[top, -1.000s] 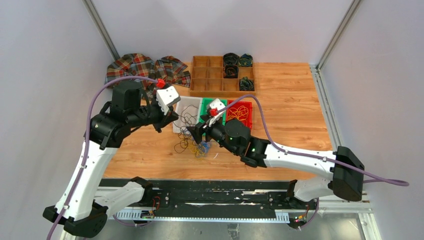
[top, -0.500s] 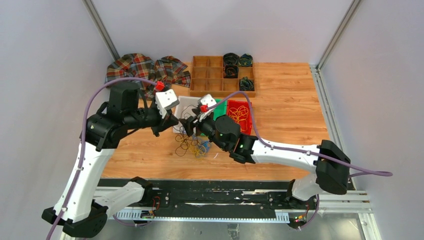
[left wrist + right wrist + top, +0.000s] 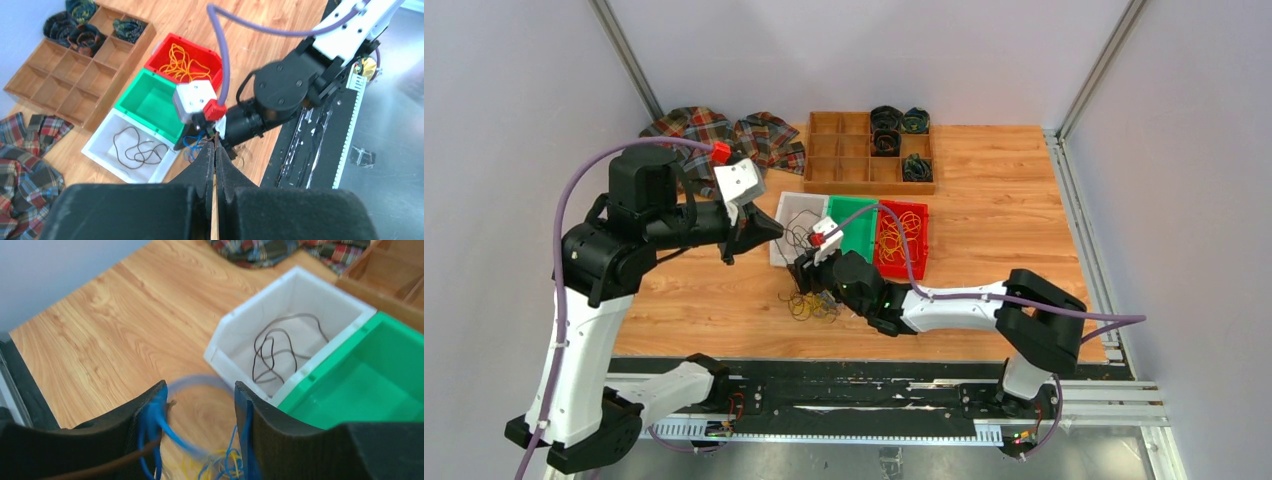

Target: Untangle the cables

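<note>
Now the cables [image 3: 812, 303] lie as a small clump of yellow, black and blue strands on the desk [image 3: 984, 200], just in front of the white bin [image 3: 227, 335] and under the right gripper [image 3: 200, 402]; its jaws stand spread, with blue strands running between them and looping over one finger, nothing pinched as far as the wrist view shows; the left gripper [image 3: 774, 228] hangs above and left of the clump, jaws pressed together, and whether a thin strand is caught there I cannot tell. The step in hand looks like drawing one blue cord out of the knot; to do it well the right jaws should close on blue alone, leaving yellow and black outside, then lift slowly so the loops slide free rather than tighten; a second hold on the rest would stop the whole clump rising. A black cord [image 3: 272, 352] lies in the white bin, yellow cords [image 3: 187, 57] in the red bin [image 3: 159, 50]; the green bin [image 3: 350, 390] between them is the likely home for blue.
</note>
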You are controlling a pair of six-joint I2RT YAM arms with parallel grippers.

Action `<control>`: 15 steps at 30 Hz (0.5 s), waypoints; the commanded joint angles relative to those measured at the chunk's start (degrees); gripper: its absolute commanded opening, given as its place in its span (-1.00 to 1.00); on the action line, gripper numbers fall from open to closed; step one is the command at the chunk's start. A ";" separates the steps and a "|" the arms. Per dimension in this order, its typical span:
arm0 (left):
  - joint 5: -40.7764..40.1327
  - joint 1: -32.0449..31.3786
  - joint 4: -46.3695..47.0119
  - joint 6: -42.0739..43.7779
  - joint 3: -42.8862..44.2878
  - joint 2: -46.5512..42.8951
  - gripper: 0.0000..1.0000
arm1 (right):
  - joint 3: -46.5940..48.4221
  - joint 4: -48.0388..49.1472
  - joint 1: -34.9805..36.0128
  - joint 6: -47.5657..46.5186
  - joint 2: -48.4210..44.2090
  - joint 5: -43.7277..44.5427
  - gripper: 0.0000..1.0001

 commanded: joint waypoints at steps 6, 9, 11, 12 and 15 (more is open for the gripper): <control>1.64 -0.25 0.68 -2.47 8.72 1.82 -0.99 | -7.07 3.10 0.31 5.23 3.54 -0.79 -0.06; 0.49 -0.24 0.68 -2.76 11.58 2.83 -0.99 | -9.47 3.72 0.62 6.52 3.94 -1.17 -0.13; -0.68 -0.28 0.68 -2.85 13.84 3.62 -0.99 | -10.85 3.95 0.95 6.94 4.02 -1.24 -0.17; -1.31 -0.23 0.72 -2.83 15.15 4.09 -0.99 | -11.54 3.97 1.13 7.16 4.01 -1.22 -0.19; -3.84 -0.25 0.77 -3.02 19.44 5.67 -0.99 | -13.84 4.33 1.58 7.93 3.62 -0.85 -0.23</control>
